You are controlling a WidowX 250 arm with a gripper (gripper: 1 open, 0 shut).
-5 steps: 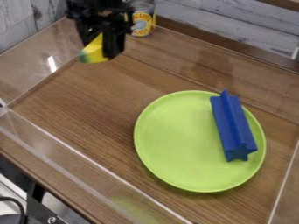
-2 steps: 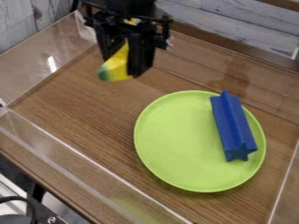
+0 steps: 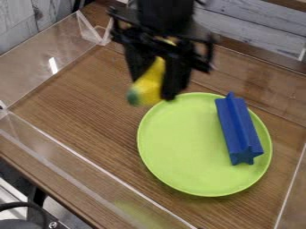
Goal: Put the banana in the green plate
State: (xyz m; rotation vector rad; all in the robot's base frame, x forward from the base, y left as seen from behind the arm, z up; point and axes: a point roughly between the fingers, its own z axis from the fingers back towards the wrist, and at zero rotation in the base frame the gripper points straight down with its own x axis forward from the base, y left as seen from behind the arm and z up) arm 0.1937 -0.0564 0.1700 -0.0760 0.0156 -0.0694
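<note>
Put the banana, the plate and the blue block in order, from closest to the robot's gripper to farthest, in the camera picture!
1. Banana: in the gripper, over the wood by the plate's upper left edge.
2. Plate: just below the gripper in the picture.
3. Blue block: on the plate's right side.

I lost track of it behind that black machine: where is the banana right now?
In the camera view, the banana is up in the gripper, left of centre, near the green plate's upper-left edge.
</note>
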